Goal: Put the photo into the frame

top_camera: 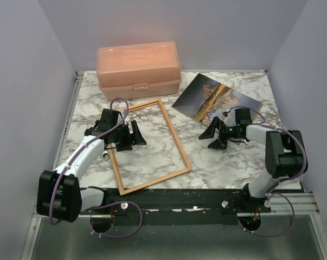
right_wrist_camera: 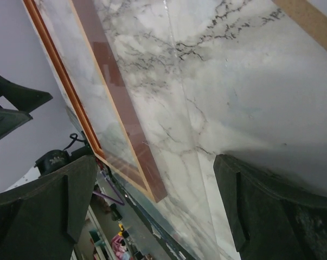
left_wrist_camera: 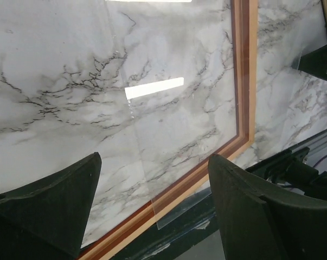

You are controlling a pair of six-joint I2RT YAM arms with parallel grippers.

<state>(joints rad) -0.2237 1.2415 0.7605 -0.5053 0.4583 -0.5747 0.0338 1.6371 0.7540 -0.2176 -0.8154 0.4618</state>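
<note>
reddish-brown frame (top_camera: 175,135), peach box (top_camera: 139,67), marbled table (top_camera: 228,162)

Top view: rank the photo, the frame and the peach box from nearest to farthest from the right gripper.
1. photo, just behind the right gripper.
2. frame, to its left, mid-table.
3. peach box, far back on the left.

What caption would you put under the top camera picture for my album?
Open left gripper over the frame, open right gripper near the photo, on a marble table.
</note>
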